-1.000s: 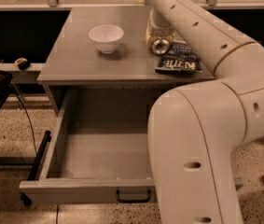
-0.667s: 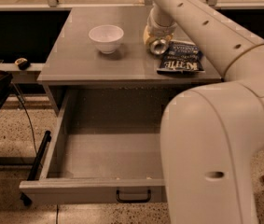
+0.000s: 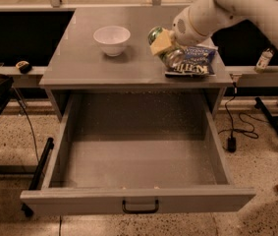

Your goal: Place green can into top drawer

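End effector [image 3: 162, 45] pinching green can [image 3: 172, 58], tilted, nr chip bag [image 3: 193, 63], top drawer [image 3: 79, 200] open

Speckled terrazzo floor [image 3: 266, 191]; grey cabinet [image 3: 128, 65]; black cables [image 3: 232, 142] on floor at right; dim warm light.

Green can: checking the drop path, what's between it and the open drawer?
Camera view: cabinet top and part of the chip bag; gripper holds the green can by the chip bag.
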